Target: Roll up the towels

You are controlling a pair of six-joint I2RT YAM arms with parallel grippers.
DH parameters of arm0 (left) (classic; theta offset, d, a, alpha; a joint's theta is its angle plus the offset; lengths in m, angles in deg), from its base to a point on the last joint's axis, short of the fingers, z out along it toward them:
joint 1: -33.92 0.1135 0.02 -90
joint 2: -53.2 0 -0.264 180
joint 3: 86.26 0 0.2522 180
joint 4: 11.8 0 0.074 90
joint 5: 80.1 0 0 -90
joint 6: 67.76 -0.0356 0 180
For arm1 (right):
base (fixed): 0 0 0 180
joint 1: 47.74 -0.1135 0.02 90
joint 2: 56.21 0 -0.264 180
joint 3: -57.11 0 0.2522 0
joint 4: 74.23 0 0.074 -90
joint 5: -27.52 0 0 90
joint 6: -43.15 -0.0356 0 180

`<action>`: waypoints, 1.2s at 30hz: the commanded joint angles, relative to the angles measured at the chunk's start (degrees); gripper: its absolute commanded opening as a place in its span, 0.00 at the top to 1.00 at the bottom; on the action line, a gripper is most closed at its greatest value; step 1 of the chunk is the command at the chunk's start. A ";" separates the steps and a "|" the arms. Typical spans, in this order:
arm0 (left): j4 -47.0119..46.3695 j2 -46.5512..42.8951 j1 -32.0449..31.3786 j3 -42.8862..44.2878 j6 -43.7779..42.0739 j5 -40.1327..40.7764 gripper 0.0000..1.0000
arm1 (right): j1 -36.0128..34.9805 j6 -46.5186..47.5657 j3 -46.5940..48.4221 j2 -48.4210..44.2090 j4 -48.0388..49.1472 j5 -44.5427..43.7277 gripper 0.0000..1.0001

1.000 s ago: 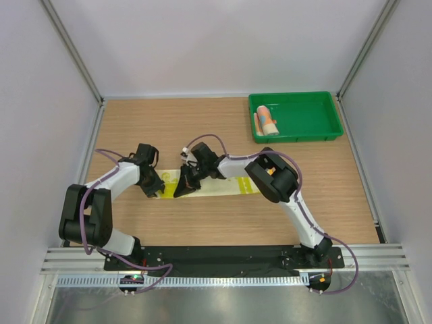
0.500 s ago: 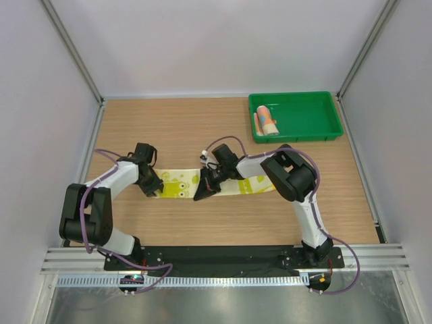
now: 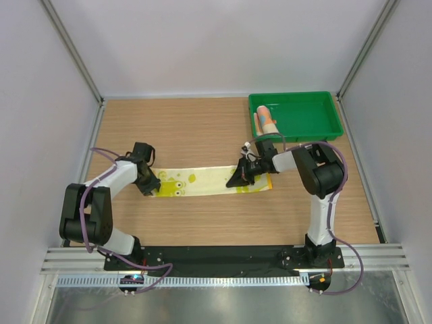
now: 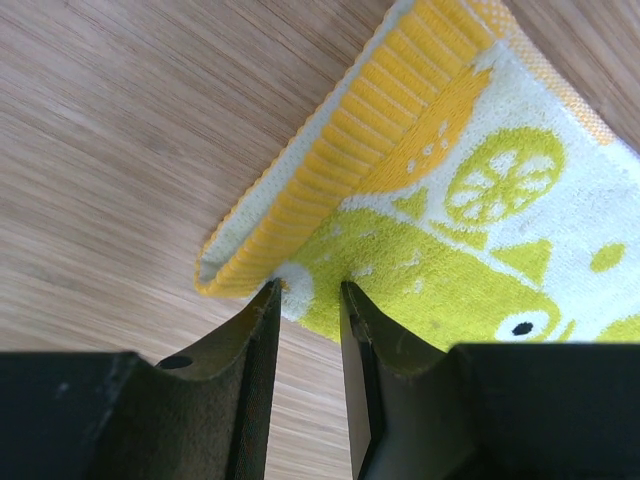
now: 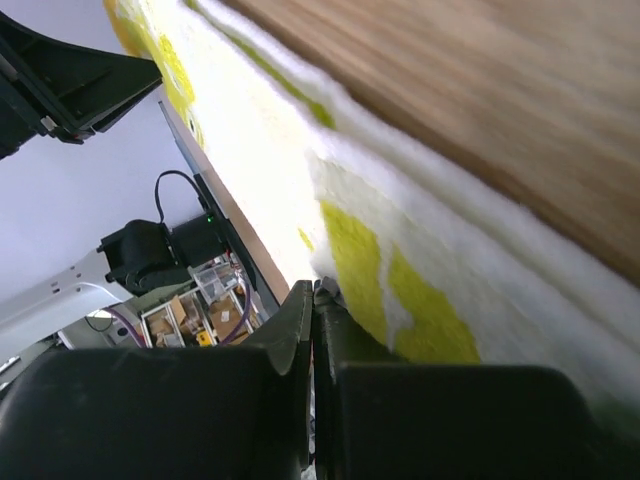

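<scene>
The yellow towel with a white-green pattern lies flat as a long strip across the table. My left gripper stands at its left end. In the left wrist view its jaws are a narrow gap apart, tips resting on the near edge of the yellow towel beside a folded-over orange hem, with nothing pinched. My right gripper is shut and lies low on the strip near its right end. The right wrist view shows these jaws pressed together against the yellow towel. The other towel, blue and orange-pink, lies rolled in the tray.
A green tray stands at the back right of the wooden table and holds the rolled towel at its left end. Grey walls enclose the table on three sides. Both arm bases sit on the black rail at the near edge.
My right gripper has slid to the right along the yellow towel, from near its left part to near its right end, and the strip lies flatter. The left gripper has stayed put.
</scene>
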 commanded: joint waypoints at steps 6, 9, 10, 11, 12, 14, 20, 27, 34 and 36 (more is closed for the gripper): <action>1.43 1.36 1.24 0.93 -1.22 4.13 0.68 | 5.34 0.55 -9.48 -11.70 -6.53 -6.08 0.99; 1.34 1.89 1.24 0.85 -1.13 3.87 0.69 | 8.41 3.17 -12.04 -18.03 -12.13 -8.46 0.99; 1.34 2.07 1.24 0.85 -1.13 3.78 0.69 | 8.94 3.97 -12.56 -19.35 -14.00 -10.99 0.99; 1.34 1.98 1.24 0.85 -1.04 3.78 0.69 | 10.25 4.59 -12.92 -21.63 -15.84 -12.67 0.99; 1.34 2.07 1.24 0.93 -1.04 3.78 0.69 | 10.88 5.03 -13.09 -22.43 -18.56 -14.17 0.99; 1.34 2.15 1.24 1.02 -1.04 3.78 0.69 | 12.63 5.82 -14.06 -23.58 -20.07 -16.90 0.99; 1.77 1.45 1.24 1.37 -1.22 1.85 0.69 | 18.79 8.72 -12.31 -25.51 -27.80 -30.14 0.99; 2.83 -0.66 1.24 2.16 -1.57 0.18 0.69 | 19.23 8.46 -9.67 -32.54 -37.03 -47.12 0.99; 3.45 -1.45 1.24 3.92 -2.27 -3.42 0.64 | 19.23 7.76 -6.33 -42.30 -41.34 -44.08 0.55; 3.88 -2.68 1.24 4.88 -2.97 -4.30 0.55 | 19.32 7.06 -6.59 -44.49 -42.40 -41.62 0.44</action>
